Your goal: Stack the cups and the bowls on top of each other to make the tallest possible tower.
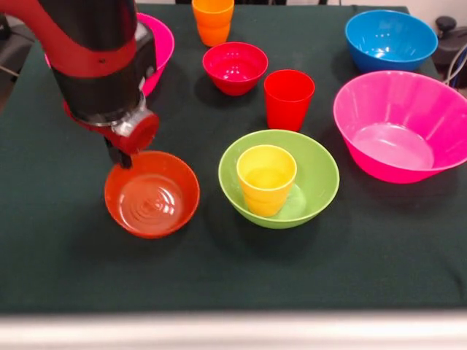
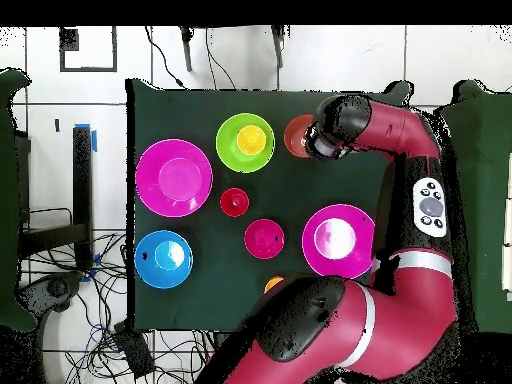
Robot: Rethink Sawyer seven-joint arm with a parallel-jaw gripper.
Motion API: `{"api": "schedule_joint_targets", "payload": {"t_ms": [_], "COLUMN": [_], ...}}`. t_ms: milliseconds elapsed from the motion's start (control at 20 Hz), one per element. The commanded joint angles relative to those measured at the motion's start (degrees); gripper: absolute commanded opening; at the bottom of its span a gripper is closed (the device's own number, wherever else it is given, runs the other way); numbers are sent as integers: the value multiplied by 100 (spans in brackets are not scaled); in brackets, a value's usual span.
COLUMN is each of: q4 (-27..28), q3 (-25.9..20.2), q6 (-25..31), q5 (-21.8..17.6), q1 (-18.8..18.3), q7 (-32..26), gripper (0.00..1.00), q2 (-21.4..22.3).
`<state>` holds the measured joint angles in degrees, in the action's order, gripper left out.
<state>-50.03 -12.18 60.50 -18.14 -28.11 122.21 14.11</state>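
**Gripper at the rim of the orange bowl**

The gripper [image 1: 120, 157] is seen low at the far rim of the orange bowl [image 1: 152, 195], between 10 and 11 o'clock on the bowl. Its tips can be seen at the rim, but it cannot be told if it is wide or narrow.

The yellow cup [image 1: 266, 179] is set upright inside the lime-green bowl [image 1: 317, 179], at 3 o'clock from the orange bowl. The red cup [image 1: 288, 98] is placed behind them on the tabletop [image 1: 73, 262]. The crimson bowl [image 1: 235, 68], orange cup [image 1: 213, 20], blue bowl [image 1: 390, 40] and pink bowl [image 1: 401, 124] are kept apart.
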Motion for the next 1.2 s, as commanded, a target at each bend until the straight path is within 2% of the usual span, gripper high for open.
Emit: {"api": "schedule_joint_targets", "payload": {"t_ms": [50, 600, 700, 750, 900, 950, 1200], "q4": [73, 357, 491, 262, 148, -47, -262], "q3": [20, -129, -232, -274, -475, -508, -607], "q6": [1141, 1686, 1607, 1351, 985, 806, 553], "q5": [-64, -36, 22, 116, 331, 420, 759], "q1": [107, 161, 153, 118, 49, 36, 10], "q7": [-837, -845, -795, -742, -724, -695, -710], "gripper": [0, 0, 0, 0, 0, 0, 0], "q2": [653, 847, 760, 841, 797, 867, 935]}}
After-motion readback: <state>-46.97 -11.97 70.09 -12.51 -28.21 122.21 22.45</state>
